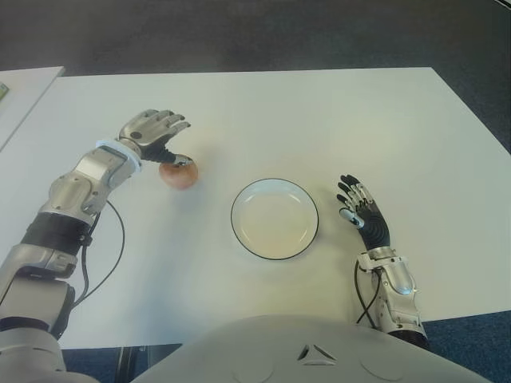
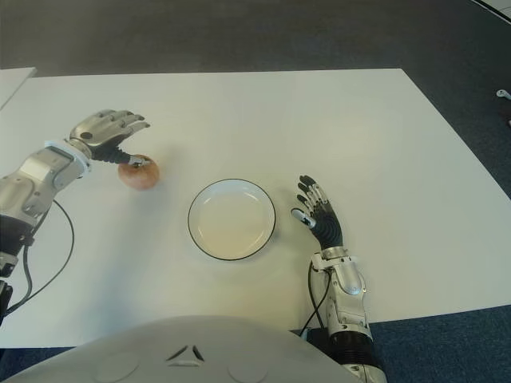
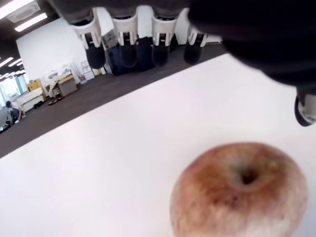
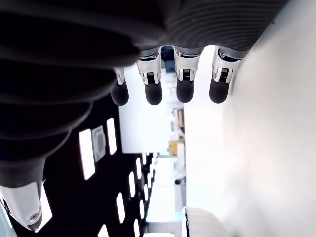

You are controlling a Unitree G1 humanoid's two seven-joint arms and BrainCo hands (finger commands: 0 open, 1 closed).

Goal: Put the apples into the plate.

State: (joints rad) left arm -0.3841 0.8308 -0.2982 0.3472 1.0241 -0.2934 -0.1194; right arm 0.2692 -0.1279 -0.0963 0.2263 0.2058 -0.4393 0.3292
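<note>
One reddish-yellow apple (image 1: pixel 179 173) sits on the white table (image 1: pixel 319 120), to the left of an empty white plate with a dark rim (image 1: pixel 275 219). My left hand (image 1: pixel 152 132) hovers just above and behind the apple with its fingers spread, holding nothing. In the left wrist view the apple (image 3: pixel 240 192) lies below the open fingers (image 3: pixel 127 24), stem hollow up, untouched. My right hand (image 1: pixel 359 206) shows open just right of the plate.
A second white table edge (image 1: pixel 20 92) shows at the far left. Dark carpet (image 1: pixel 239 32) lies beyond the table's far edge. Cables (image 1: pixel 112 239) hang along my left arm.
</note>
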